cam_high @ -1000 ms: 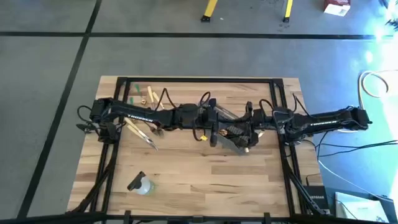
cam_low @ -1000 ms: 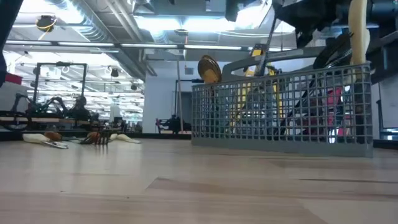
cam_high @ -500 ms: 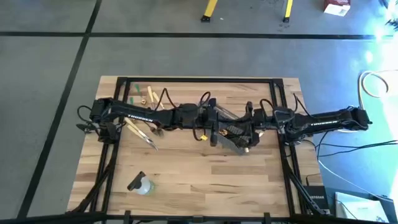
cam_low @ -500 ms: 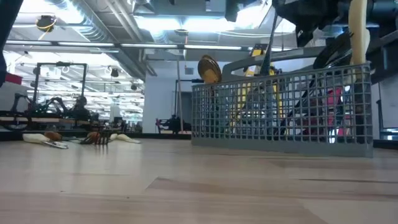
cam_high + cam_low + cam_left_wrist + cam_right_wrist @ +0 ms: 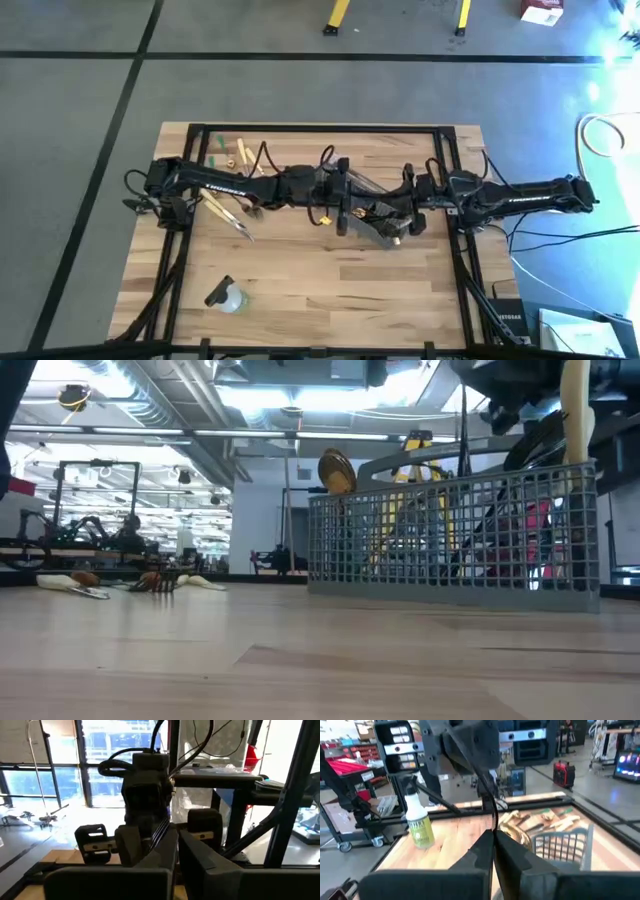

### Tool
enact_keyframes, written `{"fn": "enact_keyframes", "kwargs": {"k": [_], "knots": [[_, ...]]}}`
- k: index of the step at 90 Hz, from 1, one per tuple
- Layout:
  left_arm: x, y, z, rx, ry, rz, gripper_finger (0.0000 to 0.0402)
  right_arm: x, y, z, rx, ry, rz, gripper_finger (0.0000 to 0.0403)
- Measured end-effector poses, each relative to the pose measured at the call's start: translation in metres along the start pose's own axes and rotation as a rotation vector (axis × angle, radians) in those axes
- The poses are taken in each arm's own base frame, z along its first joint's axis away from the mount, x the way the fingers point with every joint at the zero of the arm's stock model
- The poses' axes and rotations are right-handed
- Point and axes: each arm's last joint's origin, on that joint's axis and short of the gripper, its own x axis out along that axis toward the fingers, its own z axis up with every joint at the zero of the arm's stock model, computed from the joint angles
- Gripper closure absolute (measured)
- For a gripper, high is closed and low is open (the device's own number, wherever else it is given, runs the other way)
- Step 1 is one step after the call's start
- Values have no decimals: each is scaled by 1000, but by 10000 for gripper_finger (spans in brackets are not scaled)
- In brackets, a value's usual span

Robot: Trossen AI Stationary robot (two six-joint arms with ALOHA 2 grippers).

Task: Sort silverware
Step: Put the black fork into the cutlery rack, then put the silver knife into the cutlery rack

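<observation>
while both arms meet above the basket (image 5: pixel 382 216), left gripper (image 5: pixel 176 845) and right gripper (image 5: pixel 493 840) each pinch one black utensil (image 5: pixel 492 812).

We see a grey wire-mesh basket (image 5: pixel 455 530) holding a gold spoon (image 5: pixel 336 470) and a tan handle (image 5: pixel 576 410). Tan utensils (image 5: pixel 226 212) and green ones (image 5: pixel 212 146) lie on light wood table (image 5: pixel 320 280). Clear bottle (image 5: pixel 418 820), yellow-green label.

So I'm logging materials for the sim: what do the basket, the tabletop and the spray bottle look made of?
The basket looks like grey coated wire or moulded plastic, an open grid with a matte finish. The tabletop looks like pale wood with visible plank joints. The spray bottle looks like clear plastic with a black trigger head.
</observation>
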Motion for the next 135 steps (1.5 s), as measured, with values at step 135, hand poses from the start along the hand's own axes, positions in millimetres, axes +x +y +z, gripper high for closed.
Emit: {"fn": "enact_keyframes", "kwargs": {"k": [135], "knots": [[-167,24,3,84,529,659,402,-58,4,16,28,-148,21,308]]}}
